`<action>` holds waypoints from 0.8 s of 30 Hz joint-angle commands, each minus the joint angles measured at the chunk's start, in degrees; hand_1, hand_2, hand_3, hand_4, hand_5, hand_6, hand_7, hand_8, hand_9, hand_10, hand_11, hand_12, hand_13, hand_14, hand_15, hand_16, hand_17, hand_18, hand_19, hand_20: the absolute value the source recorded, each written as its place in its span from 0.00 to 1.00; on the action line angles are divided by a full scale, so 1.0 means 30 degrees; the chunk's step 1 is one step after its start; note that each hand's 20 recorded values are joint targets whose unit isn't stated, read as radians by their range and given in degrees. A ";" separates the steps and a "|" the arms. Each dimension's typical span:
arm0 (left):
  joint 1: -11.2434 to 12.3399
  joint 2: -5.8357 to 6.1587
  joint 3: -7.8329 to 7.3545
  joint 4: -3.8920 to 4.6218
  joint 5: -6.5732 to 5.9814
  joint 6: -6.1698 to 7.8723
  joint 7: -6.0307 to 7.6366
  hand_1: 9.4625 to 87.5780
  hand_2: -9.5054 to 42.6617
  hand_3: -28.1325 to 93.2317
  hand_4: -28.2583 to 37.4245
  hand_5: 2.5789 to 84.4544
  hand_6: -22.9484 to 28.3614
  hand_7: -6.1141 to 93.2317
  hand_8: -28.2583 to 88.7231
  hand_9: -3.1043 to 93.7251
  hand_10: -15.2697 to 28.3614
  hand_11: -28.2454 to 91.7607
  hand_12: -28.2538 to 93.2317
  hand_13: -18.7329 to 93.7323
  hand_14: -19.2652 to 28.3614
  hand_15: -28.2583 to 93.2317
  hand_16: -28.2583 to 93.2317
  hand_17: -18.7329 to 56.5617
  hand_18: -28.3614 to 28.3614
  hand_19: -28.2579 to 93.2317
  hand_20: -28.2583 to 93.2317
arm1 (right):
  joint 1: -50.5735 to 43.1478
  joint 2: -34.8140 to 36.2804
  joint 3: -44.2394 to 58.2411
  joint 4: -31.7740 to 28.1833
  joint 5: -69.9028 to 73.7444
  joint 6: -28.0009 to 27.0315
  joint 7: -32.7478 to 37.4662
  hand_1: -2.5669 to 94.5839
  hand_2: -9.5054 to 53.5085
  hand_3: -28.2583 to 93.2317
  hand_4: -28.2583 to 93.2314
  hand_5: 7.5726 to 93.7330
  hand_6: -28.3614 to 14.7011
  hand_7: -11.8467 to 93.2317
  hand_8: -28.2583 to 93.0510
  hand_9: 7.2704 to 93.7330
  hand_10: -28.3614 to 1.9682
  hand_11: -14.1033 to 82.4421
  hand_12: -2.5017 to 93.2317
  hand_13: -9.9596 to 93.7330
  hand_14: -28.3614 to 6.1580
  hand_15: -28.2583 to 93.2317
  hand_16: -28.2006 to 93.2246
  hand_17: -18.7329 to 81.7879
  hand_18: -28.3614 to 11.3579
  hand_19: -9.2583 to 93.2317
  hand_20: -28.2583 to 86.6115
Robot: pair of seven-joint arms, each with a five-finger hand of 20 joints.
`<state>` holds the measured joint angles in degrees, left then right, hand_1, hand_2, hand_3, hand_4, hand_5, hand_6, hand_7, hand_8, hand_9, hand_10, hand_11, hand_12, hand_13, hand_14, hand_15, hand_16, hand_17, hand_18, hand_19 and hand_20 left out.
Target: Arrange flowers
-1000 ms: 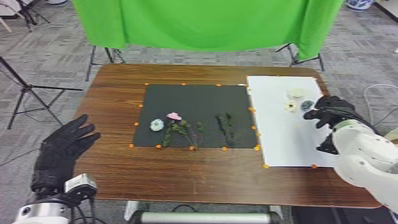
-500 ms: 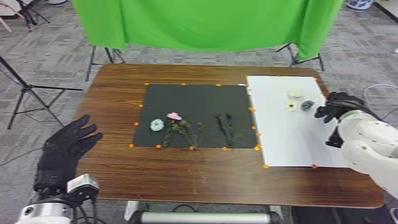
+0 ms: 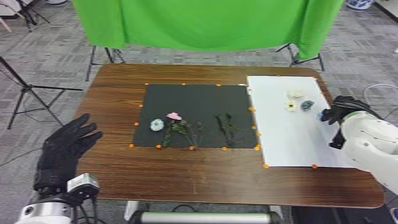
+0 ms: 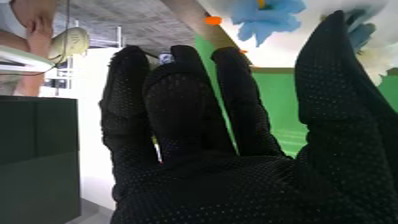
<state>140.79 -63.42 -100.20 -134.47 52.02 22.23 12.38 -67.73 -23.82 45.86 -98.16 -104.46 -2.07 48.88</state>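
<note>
My right hand [image 3: 348,110] is over the white board's [image 3: 289,140] right edge, fingers toward a blue flower [image 3: 322,116]. In the right wrist view this hand [image 4: 213,185] has straight fingers with the thumb apart; the blue flower [image 4: 265,17] is beyond the fingertips, not held. A grey-blue flower [image 3: 306,105], a small pale flower [image 3: 290,105] and a cream one [image 3: 295,93] lie on the board. On the dark mat [image 3: 187,95] are a pale blue flower [image 3: 157,125], a pink flower [image 3: 174,116] and green stems [image 3: 227,127]. My left hand [image 3: 64,150] stays open left of the mat.
Orange markers [image 3: 266,166] line the mat and board on the brown table [image 3: 204,177]. A green cloth [image 3: 209,25] hangs beyond the far edge, with tripods around it. A black stand [image 3: 28,86] is on the floor at the left.
My right hand has shifted right, away from the grey-blue flower, and slightly nearer the table's front. The blue flower beside its fingers has come into sight. The left arm has barely moved.
</note>
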 commanded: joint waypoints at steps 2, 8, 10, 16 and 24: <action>-0.0106 -0.0100 -0.0050 0.0108 -0.0020 -0.0185 -0.0224 0.20 0.31 0.91 0.12 0.46 0.66 0.22 0.15 0.40 0.80 0.47 0.30 0.41 0.96 0.68 0.14 0.13 0.90 0.74 0.23 | 0.0486 -0.0757 -0.0262 0.0313 0.0017 -0.0571 -0.0083 0.29 0.11 0.98 0.01 0.40 0.59 0.30 0.11 0.47 0.47 0.27 0.16 0.78 0.57 0.94 0.31 0.52 0.16 1.00 0.35; -0.0198 -0.0123 -0.0152 0.0143 0.0104 -0.0519 -0.0417 0.20 0.31 0.91 0.12 0.46 0.66 0.22 0.15 0.40 0.80 0.47 0.30 0.41 0.96 0.68 0.14 0.13 0.90 0.74 0.23 | 0.0010 -0.0909 -0.0108 0.0387 0.0587 -0.0718 0.0232 0.30 0.11 0.98 0.01 0.39 0.61 0.31 0.11 0.47 0.49 0.27 0.16 0.78 0.58 0.94 0.31 0.52 0.16 1.00 0.35; -0.0190 -0.0228 -0.0290 0.0146 0.0092 -0.0627 -0.0445 0.20 0.31 0.91 0.12 0.46 0.66 0.22 0.15 0.40 0.80 0.47 0.30 0.41 0.96 0.68 0.14 0.13 0.90 0.74 0.23 | -0.0195 -0.1017 0.0076 0.0486 0.0465 -0.0938 0.0224 0.30 0.11 0.98 0.01 0.39 0.62 0.31 0.11 0.49 0.50 0.27 0.16 0.78 0.57 0.94 0.31 0.52 0.17 1.00 0.35; -0.0003 -0.0462 -0.0881 0.0150 -0.0011 -0.1006 -0.0367 0.20 0.30 0.92 0.12 0.46 0.66 0.22 0.15 0.40 0.80 0.47 0.30 0.41 0.96 0.68 0.14 0.13 0.90 0.74 0.23 | -0.0045 -0.1225 -0.0091 0.0792 0.0618 -0.1188 0.0334 0.31 0.11 0.98 0.00 0.40 0.62 0.31 0.11 0.50 0.53 0.28 0.15 0.79 0.57 0.94 0.31 0.52 0.16 1.00 0.35; 0.0144 -0.0538 -0.1187 0.0108 -0.0129 -0.1196 -0.0205 0.20 0.29 0.92 0.12 0.46 0.66 0.22 0.15 0.40 0.80 0.47 0.30 0.41 0.97 0.68 0.14 0.13 0.90 0.74 0.23 | 0.0924 -0.0954 -0.1812 0.1076 0.0231 0.0362 0.0139 0.36 0.10 0.97 0.00 0.49 0.65 0.33 0.10 0.59 0.56 0.30 0.15 0.81 0.61 0.93 0.31 0.53 0.19 1.00 0.34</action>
<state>140.07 -64.46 -103.27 -134.20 51.99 19.54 11.62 -66.89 -27.51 45.51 -96.04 -102.38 -4.34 49.05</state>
